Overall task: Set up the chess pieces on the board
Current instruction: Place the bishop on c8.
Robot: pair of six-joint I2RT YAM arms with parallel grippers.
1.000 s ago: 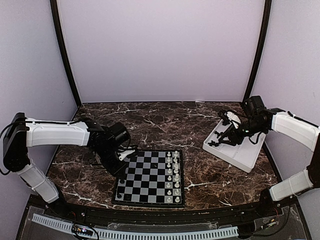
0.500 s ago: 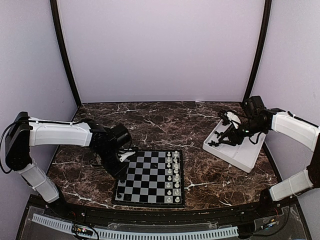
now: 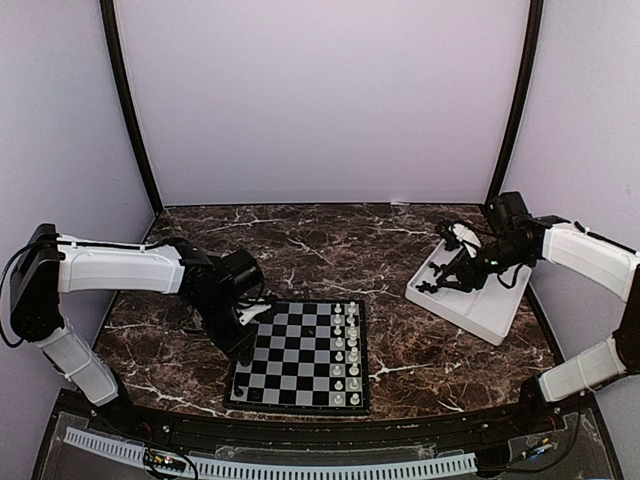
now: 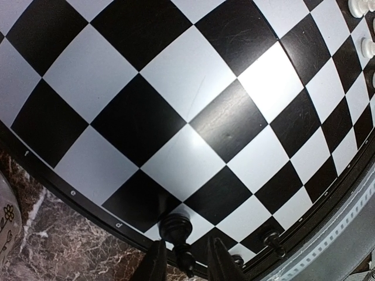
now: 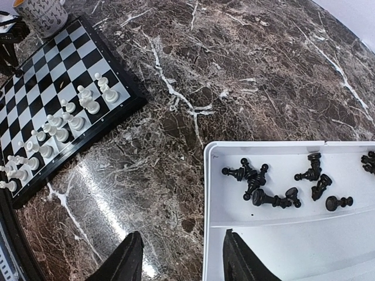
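The board (image 3: 290,362) lies at the table's near middle, with white pieces (image 3: 347,345) in its two right columns. My left gripper (image 3: 243,348) hangs over the board's left edge. In the left wrist view a black chess piece (image 4: 175,229) stands upright on a light edge square, and the left gripper (image 4: 188,264) is open around it with a small gap on each side. Two more black pieces (image 4: 273,240) stand along that edge. My right gripper (image 5: 183,260) is open and empty, straddling the rim of the white tray (image 5: 293,252). Several black pieces (image 5: 258,188) lie there.
A patterned mug (image 5: 44,14) stands just beyond the board's far left corner, close to the left arm. The tray (image 3: 478,312) sits tilted at the right of the marble table. Walls close off the back and both sides.
The left gripper's jaws have parted and let go of the black piece, which now stands on the board's edge square. The right arm has not moved.
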